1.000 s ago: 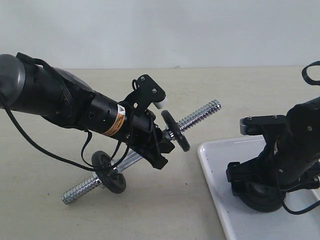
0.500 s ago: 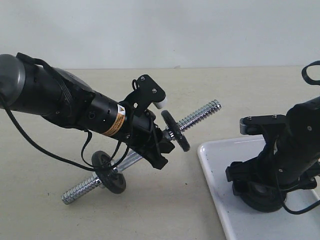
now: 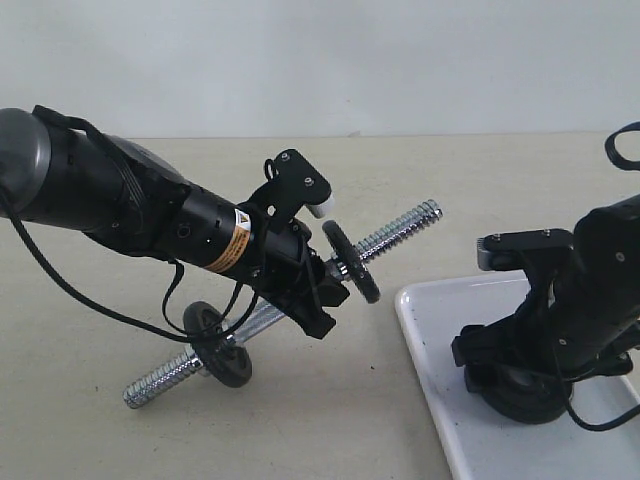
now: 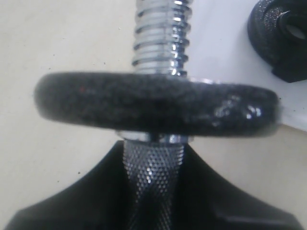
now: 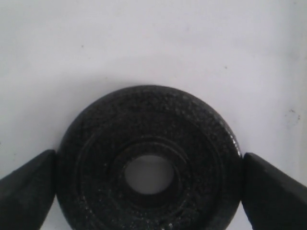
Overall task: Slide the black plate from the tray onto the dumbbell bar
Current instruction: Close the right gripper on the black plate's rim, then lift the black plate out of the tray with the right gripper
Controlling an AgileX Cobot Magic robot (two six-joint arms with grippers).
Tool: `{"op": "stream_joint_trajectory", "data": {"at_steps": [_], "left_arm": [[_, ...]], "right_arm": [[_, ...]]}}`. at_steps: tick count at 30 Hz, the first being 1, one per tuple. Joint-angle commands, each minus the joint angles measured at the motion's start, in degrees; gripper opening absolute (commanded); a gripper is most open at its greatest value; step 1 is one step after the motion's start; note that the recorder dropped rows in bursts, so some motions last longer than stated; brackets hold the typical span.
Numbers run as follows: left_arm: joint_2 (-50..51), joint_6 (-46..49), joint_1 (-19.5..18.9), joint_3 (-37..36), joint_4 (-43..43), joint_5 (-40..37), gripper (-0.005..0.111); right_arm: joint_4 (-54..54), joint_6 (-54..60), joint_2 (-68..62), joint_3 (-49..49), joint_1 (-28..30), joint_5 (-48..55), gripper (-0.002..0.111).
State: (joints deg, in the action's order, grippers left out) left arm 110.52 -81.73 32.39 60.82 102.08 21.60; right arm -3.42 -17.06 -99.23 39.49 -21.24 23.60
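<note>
My left gripper is shut on the knurled middle of the dumbbell bar and holds it tilted above the table, its far threaded end raised toward the tray. In the left wrist view the gripper clamps the bar just behind a small black disc. A second disc sits near the bar's low end. The black plate lies flat on the white tray. My right gripper reaches down over the plate, one finger against each side of its rim.
The beige table stretches behind and between both arms, with a pale wall at the back. The tray's left rim lies below the bar's raised end. A cable loops under the left arm.
The right gripper's fingers have come in against the plate's rim. The left arm and the bar have stayed still.
</note>
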Motion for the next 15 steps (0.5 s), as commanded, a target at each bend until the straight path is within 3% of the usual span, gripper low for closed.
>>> {"op": "stream_joint_trajectory", "data": {"at_steps": [1,9,15], "left_arm": [[-3.82,-0.91,0.18,1.49,-2.13,2.35,0.004],[-3.82,-0.91,0.18,1.49,-2.13,2.14,0.004],[-3.82,-0.91,0.07,1.49,-2.13,2.16,0.004]], "right_arm": [[4.73,10.63,-2.59,-0.02,0.13,-2.23,0.000],[18.67,28.85,-2.59,11.54,0.13,12.35,0.000],[19.66,32.87,-2.49,18.78,0.43,19.21,0.000]]}}
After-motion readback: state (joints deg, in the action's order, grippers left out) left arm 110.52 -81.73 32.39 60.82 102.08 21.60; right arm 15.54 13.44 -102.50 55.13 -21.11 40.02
